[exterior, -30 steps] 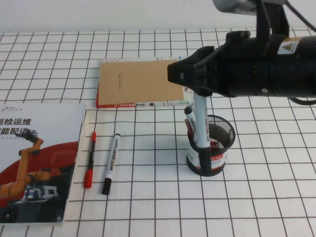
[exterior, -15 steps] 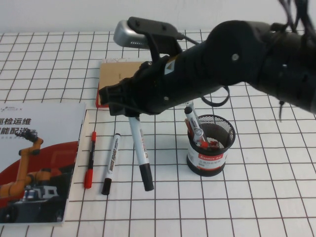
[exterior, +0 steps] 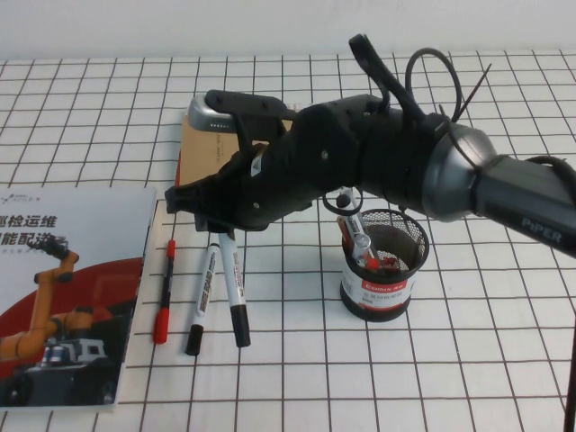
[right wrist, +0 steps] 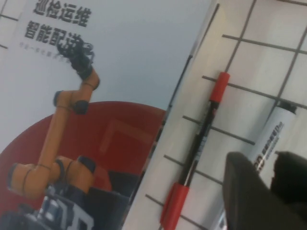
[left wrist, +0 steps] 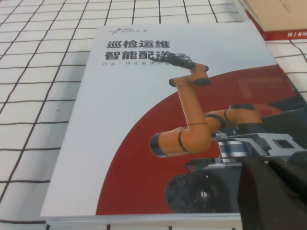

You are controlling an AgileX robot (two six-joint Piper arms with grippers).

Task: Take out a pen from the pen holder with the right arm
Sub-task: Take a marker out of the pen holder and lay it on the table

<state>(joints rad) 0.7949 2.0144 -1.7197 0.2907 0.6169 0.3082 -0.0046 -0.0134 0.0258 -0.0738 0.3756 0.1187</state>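
One pen (exterior: pixel 236 288) hangs from right end effector (exterior: pixel 221 230); left (left wrist: pixel 274 191) overhangs booklet (left wrist: pixel 144 91).

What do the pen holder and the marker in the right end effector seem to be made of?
Pen holder: looks like black metal wire mesh, a see-through lattice, with a paper-like label band low down. Marker: apparently a smooth white plastic barrel with a black cap, gripped by the right end effector above the table. Left end effector hangs over the booklet.
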